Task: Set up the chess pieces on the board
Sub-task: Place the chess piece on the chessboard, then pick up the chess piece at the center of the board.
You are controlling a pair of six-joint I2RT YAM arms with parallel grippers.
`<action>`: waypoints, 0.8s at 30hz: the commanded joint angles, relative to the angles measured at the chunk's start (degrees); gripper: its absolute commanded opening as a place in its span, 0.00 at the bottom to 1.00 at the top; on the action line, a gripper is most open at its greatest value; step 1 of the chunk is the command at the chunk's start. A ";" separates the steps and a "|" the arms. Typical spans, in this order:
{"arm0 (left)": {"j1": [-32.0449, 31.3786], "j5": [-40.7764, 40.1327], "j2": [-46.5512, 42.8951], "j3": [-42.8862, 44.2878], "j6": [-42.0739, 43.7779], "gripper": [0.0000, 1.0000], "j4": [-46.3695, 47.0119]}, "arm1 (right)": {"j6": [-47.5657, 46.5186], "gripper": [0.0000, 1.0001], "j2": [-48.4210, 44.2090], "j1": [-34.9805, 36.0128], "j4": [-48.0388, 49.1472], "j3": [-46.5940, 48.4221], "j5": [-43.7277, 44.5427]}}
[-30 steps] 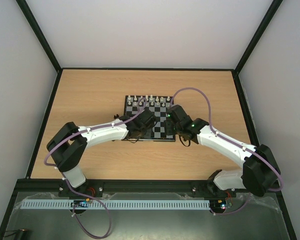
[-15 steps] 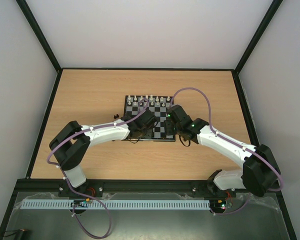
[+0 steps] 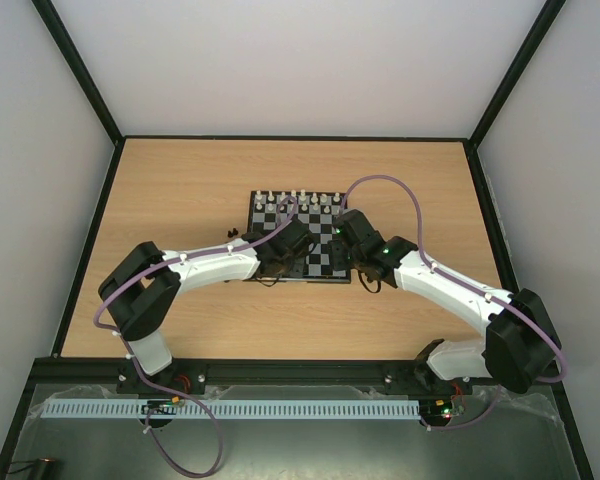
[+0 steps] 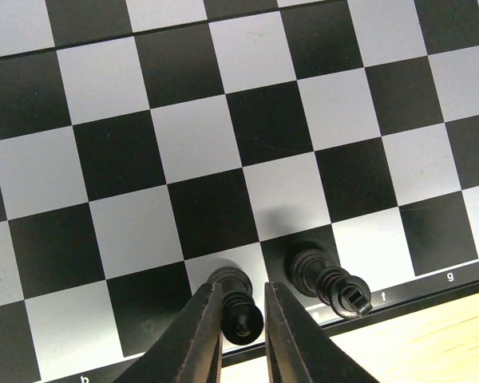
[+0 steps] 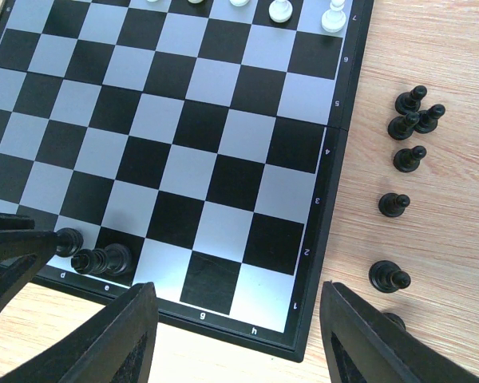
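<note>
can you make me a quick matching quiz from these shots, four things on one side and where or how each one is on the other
Things
1. left gripper
2. right gripper
3. white pieces
4. loose black pieces

Places or states
a. lying on the wooden table beside the board
b. lined up along the board's far edge
c. wide open, nothing between its fingers, over the board's near corner
d. fingers tight on either side of a black piece that stands on the board's near row

Pairs: 1-d, 2-c, 3-b, 4-a
</note>
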 commanded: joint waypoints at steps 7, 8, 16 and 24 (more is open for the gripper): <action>-0.28 -0.17 -1.30 0.52 -0.37 0.28 -1.19 | 0.32 0.57 -0.61 -0.26 -0.36 -0.77 0.16; -0.37 -0.09 -1.69 0.56 -0.40 0.29 -1.39 | 0.28 0.57 -0.58 -0.24 -0.32 -0.81 0.01; -0.74 -2.08 -6.86 1.33 -0.58 0.44 -3.85 | 0.45 0.57 -0.44 -0.24 -0.38 -0.85 0.87; -0.71 -10.03 -15.14 1.66 1.86 0.56 -5.01 | 0.79 0.77 1.14 -1.66 -1.06 -0.59 2.53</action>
